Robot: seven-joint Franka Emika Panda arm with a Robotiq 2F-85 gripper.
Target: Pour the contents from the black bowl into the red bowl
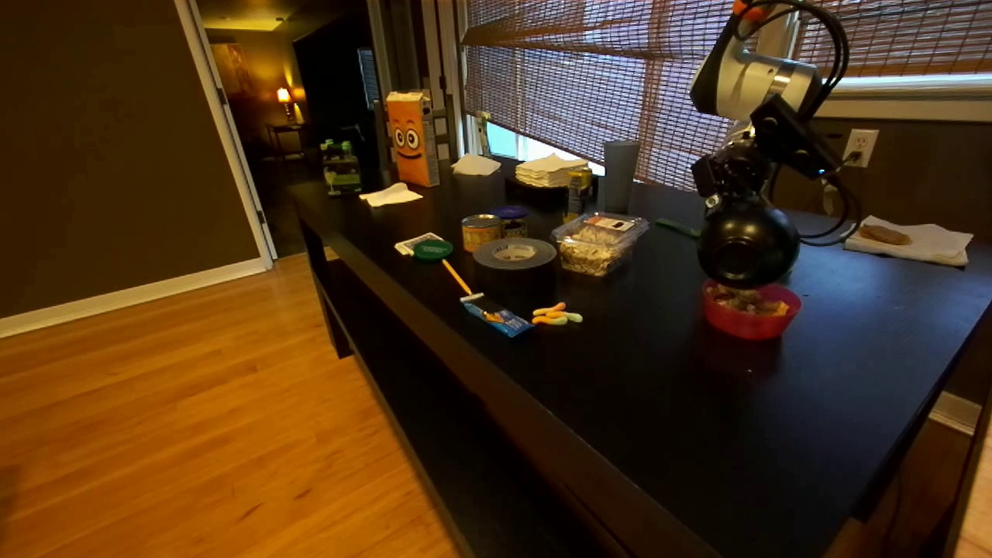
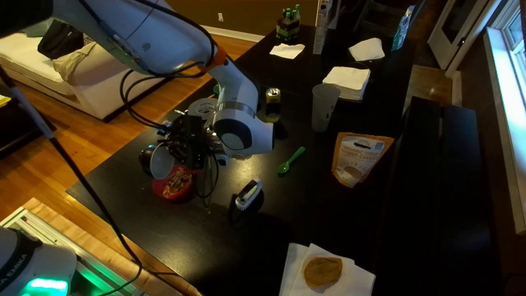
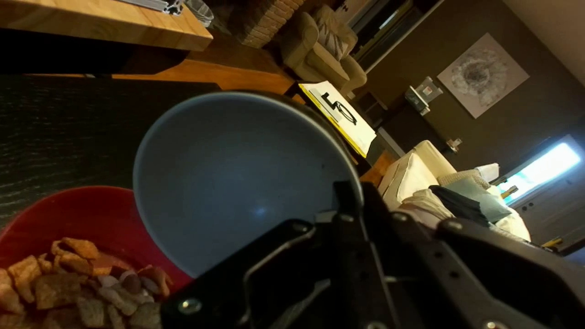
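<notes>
My gripper point(image 3: 349, 201) is shut on the rim of the black bowl point(image 3: 242, 178), one finger inside and one outside. The black bowl is tipped on its side above the red bowl. It also shows in both exterior views point(image 1: 748, 244) point(image 2: 162, 162). Its pale inside looks bare but for a tiny dark speck. The red bowl point(image 3: 87, 210) stands on the dark table below, also in both exterior views point(image 1: 750, 325) point(image 2: 158, 189). The contents point(image 3: 73, 278), yellowish-orange and brownish bits, lie in the red bowl and show in both exterior views point(image 1: 748, 301) point(image 2: 177, 183).
On the dark table point(image 1: 736, 434) are a clear plastic box point(image 1: 597, 244), a tape roll point(image 1: 515, 253), gummy worms point(image 1: 554, 314) and a blue packet point(image 1: 496, 314). A brush point(image 2: 248, 194), a green spoon point(image 2: 291, 160), an orange-white pouch point(image 2: 359, 158) and a tall cup point(image 2: 324, 107) also stand or lie there.
</notes>
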